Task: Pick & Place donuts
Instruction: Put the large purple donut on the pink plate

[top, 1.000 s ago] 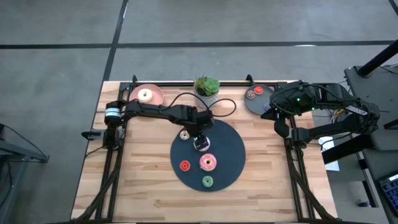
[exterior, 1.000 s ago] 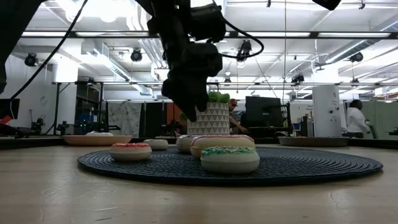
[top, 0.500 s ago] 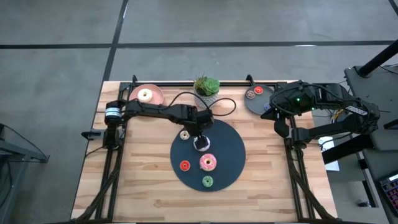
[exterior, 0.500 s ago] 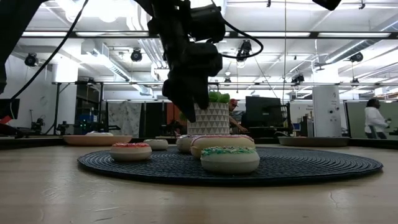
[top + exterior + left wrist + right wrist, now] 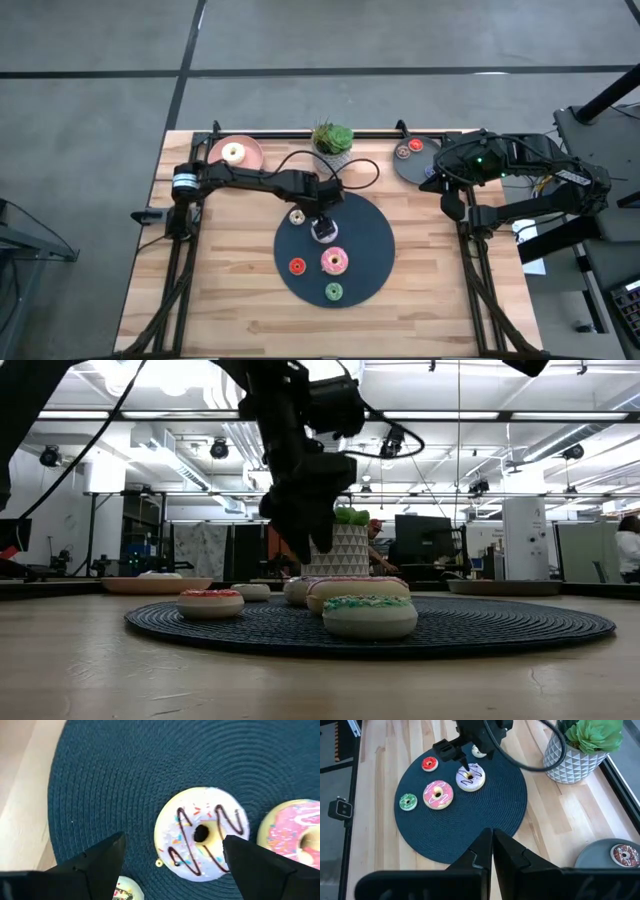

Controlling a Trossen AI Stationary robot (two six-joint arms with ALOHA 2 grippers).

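The left gripper (image 5: 172, 857) hangs spread wide above the purple-white donut (image 5: 201, 832), inside the dark mat (image 5: 375, 245); the right gripper (image 5: 492, 840), pinched closed, waits off-mat.

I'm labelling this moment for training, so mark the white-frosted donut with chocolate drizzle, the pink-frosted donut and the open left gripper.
White-frosted donut with chocolate drizzle (image 5: 201, 834): left wrist view, frosting beside hole.
Pink-frosted donut (image 5: 438, 794): right wrist view, frosted ring.
Left gripper (image 5: 172, 859): left wrist view, midway between fingertips.

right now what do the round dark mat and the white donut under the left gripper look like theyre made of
Mat: looks like woven cord or fibre, matte dark blue, shown by its concentric coiled ridges. White donut: probably moulded plastic or foam, smooth pale icing with dark drizzle and sprinkles; cannot tell which. The left gripper hangs open above it.
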